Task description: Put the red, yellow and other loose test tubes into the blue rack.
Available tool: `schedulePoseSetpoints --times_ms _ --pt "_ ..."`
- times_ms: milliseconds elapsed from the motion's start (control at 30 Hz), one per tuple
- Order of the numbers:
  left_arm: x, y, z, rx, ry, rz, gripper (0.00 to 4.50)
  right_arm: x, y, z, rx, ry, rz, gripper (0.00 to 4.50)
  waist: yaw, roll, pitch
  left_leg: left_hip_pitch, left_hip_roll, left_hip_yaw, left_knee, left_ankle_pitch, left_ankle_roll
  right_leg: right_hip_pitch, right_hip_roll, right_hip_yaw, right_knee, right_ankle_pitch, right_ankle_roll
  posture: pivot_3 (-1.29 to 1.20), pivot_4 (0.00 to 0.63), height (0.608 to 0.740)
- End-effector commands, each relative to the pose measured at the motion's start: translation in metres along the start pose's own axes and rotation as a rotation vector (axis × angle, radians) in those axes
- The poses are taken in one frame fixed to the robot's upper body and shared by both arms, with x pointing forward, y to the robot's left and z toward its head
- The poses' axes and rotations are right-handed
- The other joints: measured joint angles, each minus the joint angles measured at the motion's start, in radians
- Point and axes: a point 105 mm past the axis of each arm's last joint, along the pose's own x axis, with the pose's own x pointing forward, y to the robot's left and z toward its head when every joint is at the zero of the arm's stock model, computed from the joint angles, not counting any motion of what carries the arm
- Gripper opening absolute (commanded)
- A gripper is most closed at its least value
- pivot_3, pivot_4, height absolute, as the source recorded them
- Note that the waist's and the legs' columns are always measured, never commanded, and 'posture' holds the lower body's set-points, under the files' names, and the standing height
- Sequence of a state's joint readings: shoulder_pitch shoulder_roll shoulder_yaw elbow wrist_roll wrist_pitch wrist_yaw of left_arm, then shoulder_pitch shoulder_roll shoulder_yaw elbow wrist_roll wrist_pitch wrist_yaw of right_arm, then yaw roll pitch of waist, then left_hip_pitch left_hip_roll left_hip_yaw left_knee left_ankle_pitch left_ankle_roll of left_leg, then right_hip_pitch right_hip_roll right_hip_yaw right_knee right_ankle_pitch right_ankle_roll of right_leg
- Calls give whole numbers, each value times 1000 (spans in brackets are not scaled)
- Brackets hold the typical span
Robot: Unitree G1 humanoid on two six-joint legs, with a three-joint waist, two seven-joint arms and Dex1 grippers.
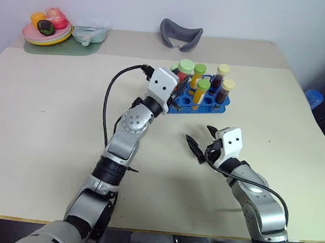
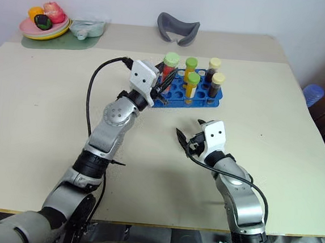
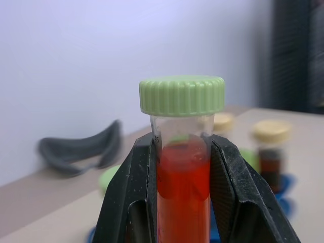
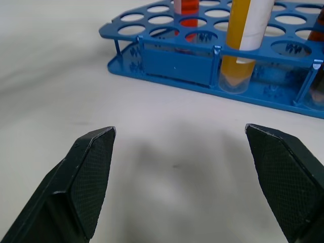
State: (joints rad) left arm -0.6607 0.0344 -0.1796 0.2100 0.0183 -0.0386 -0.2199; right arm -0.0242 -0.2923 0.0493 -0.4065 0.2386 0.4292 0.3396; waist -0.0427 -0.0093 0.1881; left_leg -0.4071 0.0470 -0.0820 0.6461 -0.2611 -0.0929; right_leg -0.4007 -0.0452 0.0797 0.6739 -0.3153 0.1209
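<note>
The left gripper clenches a green-capped red-liquid test tube over the blue plastic rack, which holds five capped tubes (including two yellow-filled, two dark); the right gripper gapes empty nearby.

Head cameras look down over the table; wrist cameras sit close, sharing the blue rack.

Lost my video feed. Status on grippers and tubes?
Left gripper shut on red-filled, green-capped test tube, at blue plastic rack. Right gripper open, empty, near rack. Nothing blocking.
</note>
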Motion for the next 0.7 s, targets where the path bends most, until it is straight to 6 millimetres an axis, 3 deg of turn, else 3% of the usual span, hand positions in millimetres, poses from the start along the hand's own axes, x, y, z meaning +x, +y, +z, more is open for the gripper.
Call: schedulePoseSetpoints --times_ms 33,233,700 --pt "6 7 3 -21 -44 49 779 -2 -3 13 -13 -63 -18 4206 1 0 0 0 0 0 0 0 0 0 0 0 0 0 0 0 150 740" --pt "13 9 -10 -75 -31 61 779 -2 -2 16 -33 -80 -5 4206 0 0 0 0 0 0 0 0 0 0 0 0 0 0 0 0 150 740" --pt "17 -6 -15 -176 -14 30 779 -3 -3 15 -35 -78 4 4206 0 0 0 0 0 0 0 0 0 1 0 -1 -1 0 0 0 150 740"
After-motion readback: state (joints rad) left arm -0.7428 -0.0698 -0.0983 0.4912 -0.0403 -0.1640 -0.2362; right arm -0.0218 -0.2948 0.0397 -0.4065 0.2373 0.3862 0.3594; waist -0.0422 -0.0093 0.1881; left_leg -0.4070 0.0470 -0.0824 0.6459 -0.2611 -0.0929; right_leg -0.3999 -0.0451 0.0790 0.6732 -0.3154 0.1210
